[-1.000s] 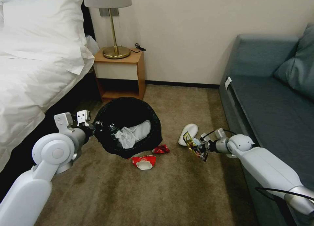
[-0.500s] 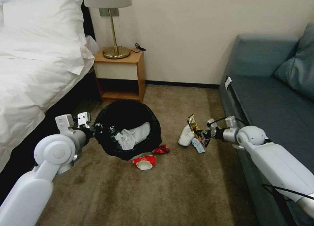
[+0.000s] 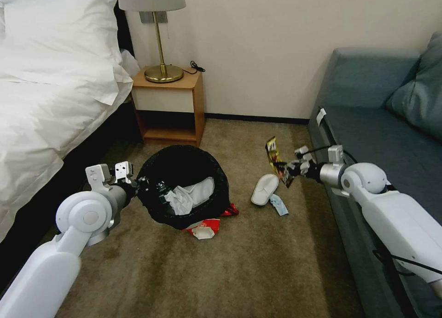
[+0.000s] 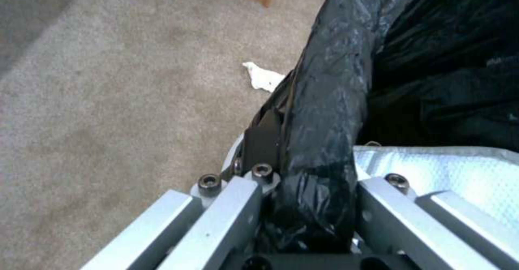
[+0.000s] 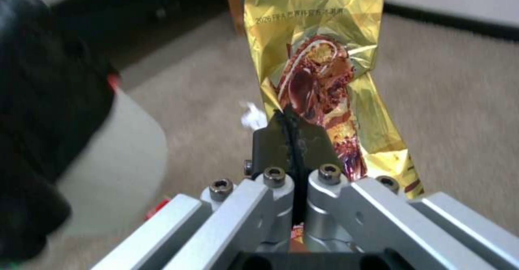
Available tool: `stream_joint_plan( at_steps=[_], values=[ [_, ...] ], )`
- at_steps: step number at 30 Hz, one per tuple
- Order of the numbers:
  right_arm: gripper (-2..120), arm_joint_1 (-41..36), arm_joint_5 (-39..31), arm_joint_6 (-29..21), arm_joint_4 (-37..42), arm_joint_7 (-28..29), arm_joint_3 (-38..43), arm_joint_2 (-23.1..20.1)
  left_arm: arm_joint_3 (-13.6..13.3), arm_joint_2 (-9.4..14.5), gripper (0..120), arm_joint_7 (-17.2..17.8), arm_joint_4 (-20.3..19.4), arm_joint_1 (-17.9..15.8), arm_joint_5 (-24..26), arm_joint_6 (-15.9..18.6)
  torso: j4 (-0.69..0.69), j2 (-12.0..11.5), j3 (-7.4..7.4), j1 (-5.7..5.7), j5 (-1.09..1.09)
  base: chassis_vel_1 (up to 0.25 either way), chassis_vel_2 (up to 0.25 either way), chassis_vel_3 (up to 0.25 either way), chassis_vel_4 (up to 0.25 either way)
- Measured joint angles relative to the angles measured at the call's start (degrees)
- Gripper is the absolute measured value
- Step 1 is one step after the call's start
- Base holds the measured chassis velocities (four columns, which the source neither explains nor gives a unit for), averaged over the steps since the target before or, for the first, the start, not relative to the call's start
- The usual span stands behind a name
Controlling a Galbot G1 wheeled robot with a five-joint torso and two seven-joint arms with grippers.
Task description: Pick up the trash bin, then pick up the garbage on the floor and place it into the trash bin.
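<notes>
The trash bin point(image 3: 184, 170), lined with a glossy black bag, hangs tilted over the carpet with crumpled white tissue point(image 3: 189, 196) inside. My left gripper point(image 3: 143, 185) is shut on its near-left rim; in the left wrist view the left gripper point(image 4: 308, 156) pinches the black bag rim point(image 4: 330, 79). My right gripper point(image 3: 289, 168) is raised beside the sofa, shut on a gold wrapper point(image 3: 274, 158) that stands upright from it. The right wrist view shows the right gripper point(image 5: 292, 140) clamped on the gold wrapper point(image 5: 319, 51). Other garbage lies on the floor: a white slipper point(image 3: 264, 189), a red-white wrapper point(image 3: 202, 228) and a shiny red wrapper point(image 3: 230, 211).
A bed point(image 3: 41, 106) runs along the left and a blue-grey sofa point(image 3: 382, 138) along the right. A wooden nightstand point(image 3: 168, 106) with a brass lamp point(image 3: 162, 72) stands behind the bin. A pale blue scrap point(image 3: 278, 205) lies by the slipper, a white tissue point(image 4: 263, 77) beside the bin.
My right arm has lifted the gold wrapper up off the floor, toward the sofa. The bin in my left gripper has shifted slightly right, now partly covering the shiny red wrapper.
</notes>
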State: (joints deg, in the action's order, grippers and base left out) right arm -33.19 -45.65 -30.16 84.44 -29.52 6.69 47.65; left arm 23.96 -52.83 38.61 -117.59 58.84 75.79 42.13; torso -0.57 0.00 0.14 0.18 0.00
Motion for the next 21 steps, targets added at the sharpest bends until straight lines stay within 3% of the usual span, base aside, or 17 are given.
stream_joint_plan(
  at_steps=[21],
  values=[
    [0,6.92,-6.69,-1.03,12.98,4.94,-2.34,5.09,-4.16,-1.44,2,0.15,0.62,-1.32,0.09,0.00,0.00,0.00,0.00,0.00,-0.01,0.000,0.000,0.000,0.000]
  ],
)
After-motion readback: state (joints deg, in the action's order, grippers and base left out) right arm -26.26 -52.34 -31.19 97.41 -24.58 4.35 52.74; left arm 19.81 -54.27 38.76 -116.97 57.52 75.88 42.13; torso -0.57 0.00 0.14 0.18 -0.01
